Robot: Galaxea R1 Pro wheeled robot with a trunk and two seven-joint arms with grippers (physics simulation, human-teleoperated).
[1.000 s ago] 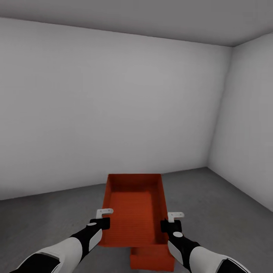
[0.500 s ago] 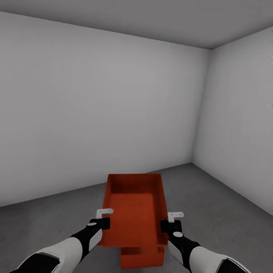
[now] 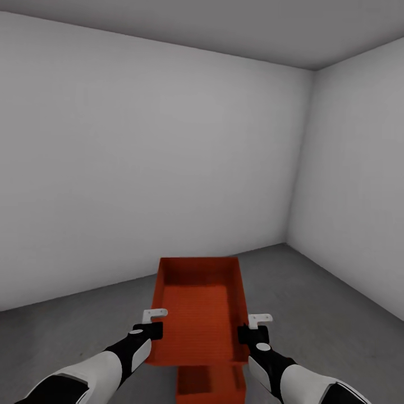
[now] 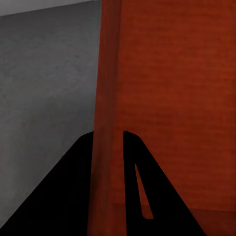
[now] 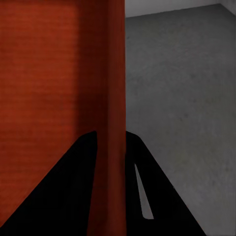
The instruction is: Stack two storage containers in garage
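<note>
Between your two arms: you are carrying an orange-red, open-top rectangular plastic bin with smooth walls (image 3: 197,311) out in front of the trunk, above the grey concrete garage floor (image 3: 84,331).
Left gripper (image 3: 150,330): its jaws are clamping the bin's left wall, one dark finger on each face of the wall in the left wrist view.
Right gripper (image 3: 252,333): its jaws are pinching the right wall in the same way, the wall running up between both fingers in the right wrist view.
Second identical orange-red bin (image 3: 210,384): it is sitting on the floor directly below the near end of the carried one, its open top now peeking out.
What has just changed: over the last second the whole head view has been swinging, the white wall corner (image 3: 300,163) sliding leftward, and the lower bin has been drifting left until it lies nearly centred beneath the held bin. You appear to be lining up the stack.
Meaning for the task: both bins are in the garage; I judge that lowering is what remains.
Heading and long axis: the carried bin's long axis is running away from you toward the far wall, opening facing up, sitting level. The lower bin's long axis is mostly hidden, so check it is matching before descending.
</note>
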